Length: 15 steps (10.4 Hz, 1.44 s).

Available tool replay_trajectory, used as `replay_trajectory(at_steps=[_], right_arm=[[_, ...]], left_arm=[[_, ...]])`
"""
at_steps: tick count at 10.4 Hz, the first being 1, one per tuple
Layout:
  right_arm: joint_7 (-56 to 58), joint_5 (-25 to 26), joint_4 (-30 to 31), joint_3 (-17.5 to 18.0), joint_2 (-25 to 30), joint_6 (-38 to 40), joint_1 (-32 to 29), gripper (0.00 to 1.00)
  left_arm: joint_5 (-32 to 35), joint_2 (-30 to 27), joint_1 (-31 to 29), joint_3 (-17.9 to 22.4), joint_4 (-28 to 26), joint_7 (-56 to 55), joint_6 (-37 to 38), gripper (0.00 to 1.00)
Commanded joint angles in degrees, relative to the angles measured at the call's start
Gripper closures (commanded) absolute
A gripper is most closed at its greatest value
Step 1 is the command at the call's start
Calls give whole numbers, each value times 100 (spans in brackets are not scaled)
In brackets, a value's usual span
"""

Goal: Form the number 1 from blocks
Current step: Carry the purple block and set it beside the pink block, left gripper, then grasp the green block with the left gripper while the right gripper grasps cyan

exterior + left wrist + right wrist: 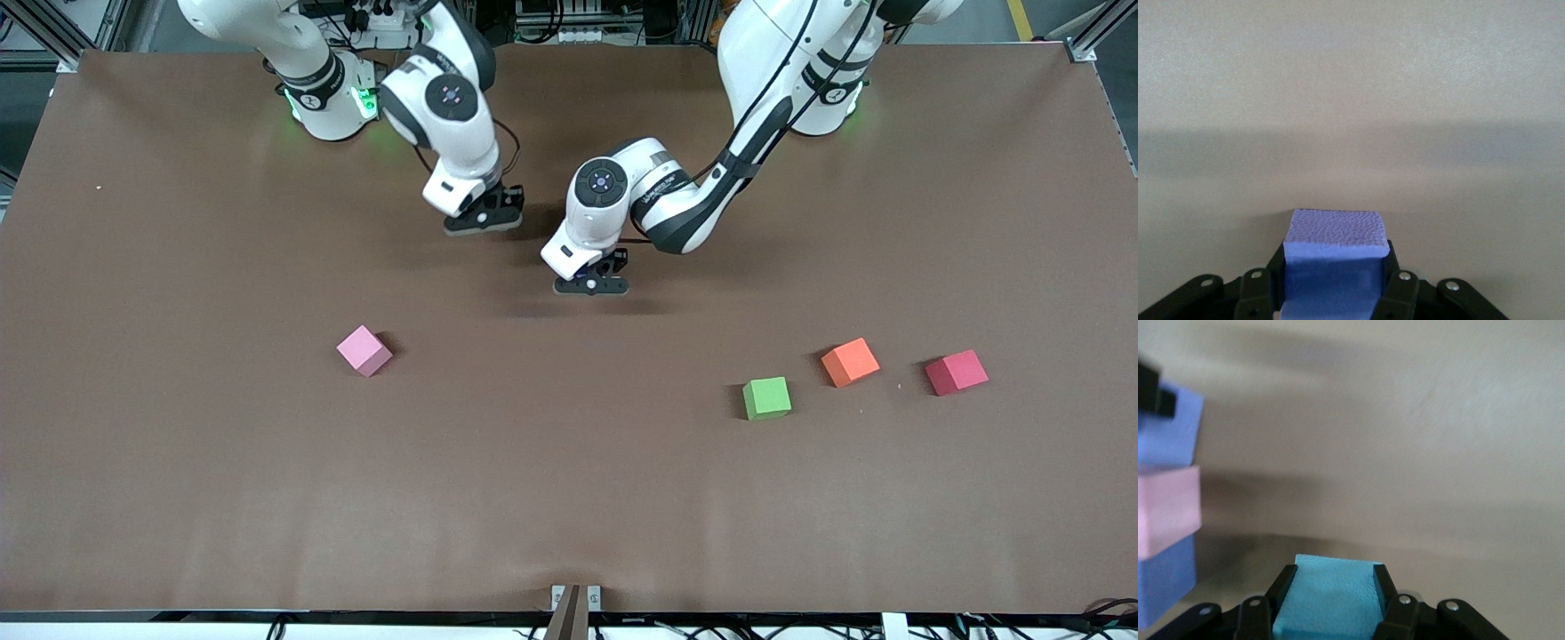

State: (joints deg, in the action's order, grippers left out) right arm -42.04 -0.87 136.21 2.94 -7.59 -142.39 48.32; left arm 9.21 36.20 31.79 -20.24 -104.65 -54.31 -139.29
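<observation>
**A:** What have you got in hand?

**B:** My left gripper (591, 286), just 12 o'clock of table centre, is clamped on a purple block (1335, 257). My right gripper (484, 222), at 11 o'clock, is closed on the blue block (1328, 597). Only the left is down near the table.

**A:** Risks?

**B:** The arms are close. If I bring the blue in while the left gripper sits there, the fingers may clash. The right wrist view shows a second pink block (1168, 510) touching another purple block (1165, 580), with a purple above carrying a black finger, likely the one I hold. I can't tell whether it's a row or a stack. A crooked release, or foam clinging to the pads, could nudge that line out of true.

**A:** Count?

**B:** Two purple, I judge. One blue. Two pink: that one, and a pink block (364, 349) alone at 9 o'clock. One green block (766, 397) between 3 and 4. One orange cube (850, 362) and one red cube (956, 372), both at 3.
</observation>
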Motion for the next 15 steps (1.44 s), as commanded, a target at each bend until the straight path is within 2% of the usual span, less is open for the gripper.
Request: replay_trajectory(at_steps=[1, 2, 3, 4, 6, 9, 12, 15], right_arm=[[-461, -27, 449, 179, 476, -104, 222, 52], [-610, -18, 590, 277, 582, -139, 230, 52], [-786, -18, 652, 452, 600, -166, 239, 52], [-1075, -18, 652, 653, 592, -184, 257, 53], [-1507, -9, 652, 735, 513, -446, 563, 53], [-1807, 0, 600, 735, 49, -1060, 793, 53], [-1842, 43, -92, 708, -689, -1256, 784, 55], [-2325, 79, -901, 656, -1401, -1221, 1056, 55]], left_arm=[[309, 36, 46, -15, -20, -203, -125, 100], [336, 62, 38, -15, -20, -203, -160, 100], [467, 123, 29, -15, -20, -203, -151, 42], [625, 124, 11, 2, -29, -203, -160, 0], [644, -68, -76, 168, 50, -203, -143, 0], [644, -675, -383, 810, 137, -132, -72, 0], [399, -650, -586, 1451, 463, 24, -72, 0], [-364, -369, -780, 2048, 516, 1803, -116, 0]])
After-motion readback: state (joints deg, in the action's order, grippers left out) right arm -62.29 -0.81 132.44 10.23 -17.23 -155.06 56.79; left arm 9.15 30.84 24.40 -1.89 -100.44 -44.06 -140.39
